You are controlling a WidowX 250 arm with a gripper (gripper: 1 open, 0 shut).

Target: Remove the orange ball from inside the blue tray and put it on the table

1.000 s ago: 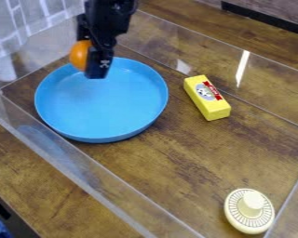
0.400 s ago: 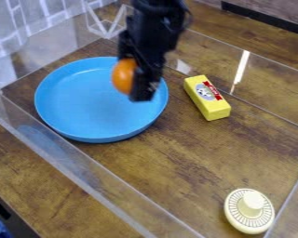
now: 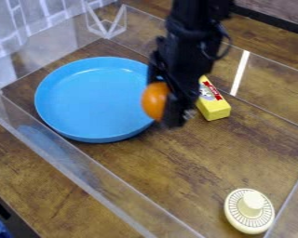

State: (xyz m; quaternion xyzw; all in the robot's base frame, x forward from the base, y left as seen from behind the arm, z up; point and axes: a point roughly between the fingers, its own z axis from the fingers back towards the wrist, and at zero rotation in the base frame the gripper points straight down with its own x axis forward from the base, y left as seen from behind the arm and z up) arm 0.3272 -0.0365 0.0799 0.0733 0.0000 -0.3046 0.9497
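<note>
The orange ball [image 3: 155,99] hangs in the air over the right rim of the blue tray [image 3: 89,98], held between the fingers of my gripper [image 3: 163,100]. The dark arm comes down from the top of the frame and hides part of the yellow block behind it. Nothing lies in the tray. The dark wooden table [image 3: 177,177] spreads out below and to the right of the ball.
A yellow rectangular block [image 3: 214,102] lies just right of the gripper. A cream ribbed disc [image 3: 249,209] sits at the front right. Clear acrylic walls [image 3: 77,153] run along the table's front and sides.
The arm has carried the ball from the tray's far left rim across the tray to its right rim, coming nearer the yellow block.
</note>
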